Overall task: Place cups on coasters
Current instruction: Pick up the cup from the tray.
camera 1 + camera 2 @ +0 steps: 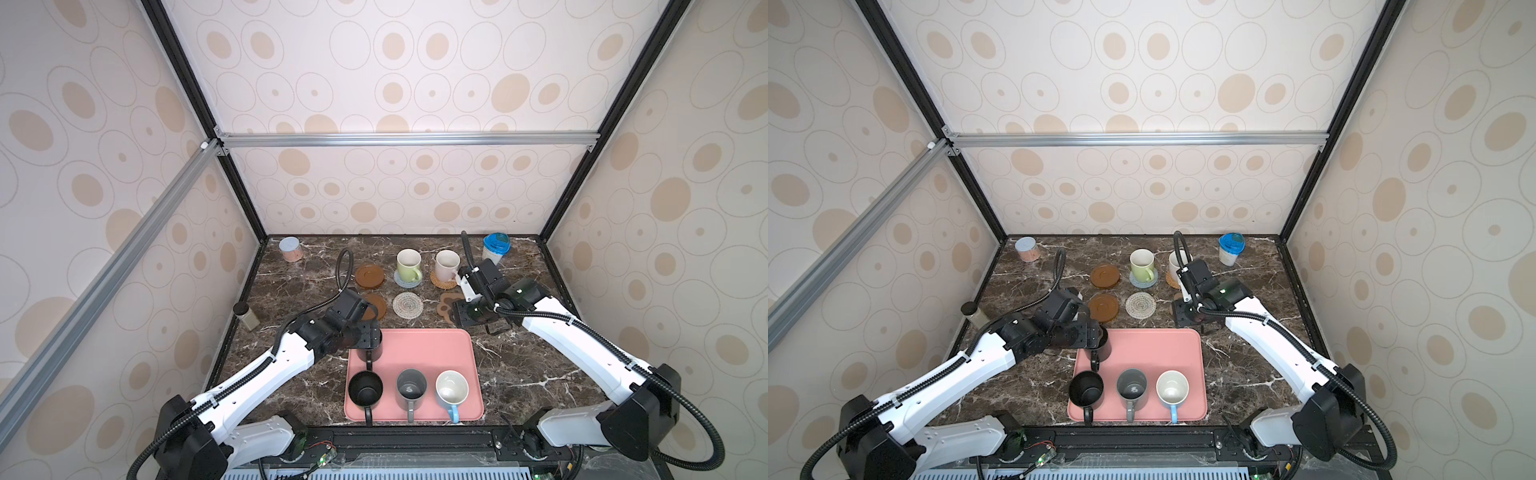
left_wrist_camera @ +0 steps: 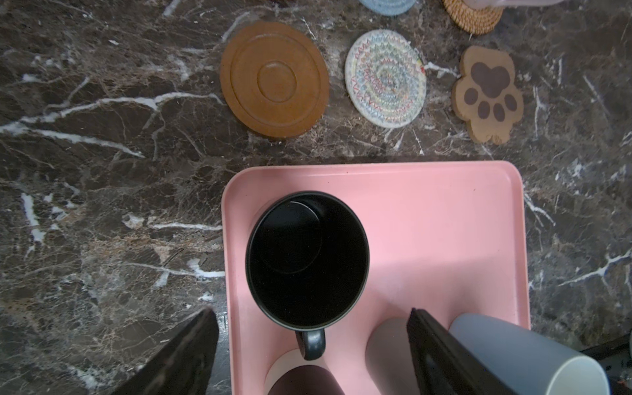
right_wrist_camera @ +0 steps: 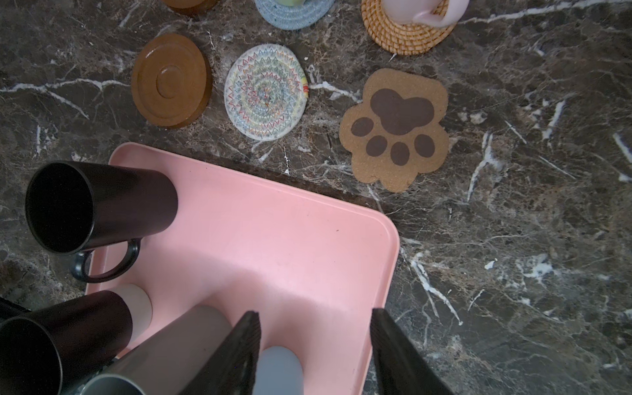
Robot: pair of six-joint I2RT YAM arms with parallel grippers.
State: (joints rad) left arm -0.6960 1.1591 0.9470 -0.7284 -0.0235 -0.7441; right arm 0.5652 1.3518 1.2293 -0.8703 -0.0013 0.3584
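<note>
On the pink tray (image 1: 436,353) stand two black cups, a grey cup (image 1: 411,388) and a light blue cup (image 1: 451,388). My left gripper (image 1: 370,336) hangs open over the far black cup (image 2: 307,260), a finger on either side and neither touching. The green cup (image 1: 408,266) sits on the blue-grey coaster (image 1: 405,283), and the pink cup (image 1: 446,265) on the rattan coaster (image 1: 440,283). Two brown discs (image 1: 369,275), the woven round (image 2: 385,78) and the paw coaster (image 3: 396,126) lie bare. Over the table by the paw, my right gripper (image 3: 314,311) is open and holds nothing.
A pinkish can (image 1: 289,249) stands at the far left corner and a white tub with a blue lid (image 1: 495,248) at the far right. A small dark-capped bottle (image 1: 245,316) stands against the left wall. Walls close in three sides.
</note>
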